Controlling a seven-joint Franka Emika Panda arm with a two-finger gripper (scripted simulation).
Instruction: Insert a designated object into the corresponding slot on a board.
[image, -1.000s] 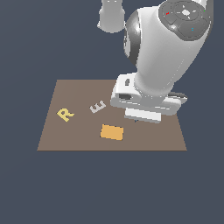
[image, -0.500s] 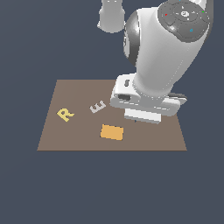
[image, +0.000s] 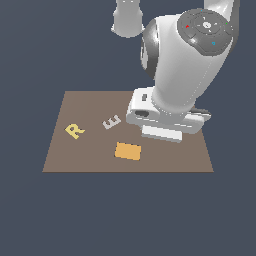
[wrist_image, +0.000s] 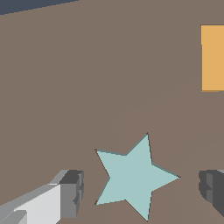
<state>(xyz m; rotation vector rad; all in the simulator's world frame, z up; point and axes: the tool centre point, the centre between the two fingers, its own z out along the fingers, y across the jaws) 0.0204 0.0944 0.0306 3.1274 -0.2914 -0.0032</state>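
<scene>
In the wrist view the pale teal star (wrist_image: 133, 177) lies flat in the brown board (wrist_image: 65, 65). A thin dark line runs along its edges, so it seems to fill the star-shaped slot, and none of the navy cutout shows. My gripper (wrist_image: 142, 192) is open. One finger (wrist_image: 72, 192) and the other finger (wrist_image: 213, 190) stand on either side of the star, apart from it. In the exterior view the arm's hand (image: 162, 120) hangs low over the board (image: 85, 107) and hides the star, the slot and the fingers.
A yellow R (image: 74, 131) and a grey E (image: 111, 121) lie on the board at the exterior view's left. A small orange rectangle (image: 128, 151) lies near the board's front edge; it also shows in the wrist view (wrist_image: 213, 57).
The arm's upper joint has shifted slightly. The hand stays over the same spot on the board. R, E and the orange rectangle have not moved.
</scene>
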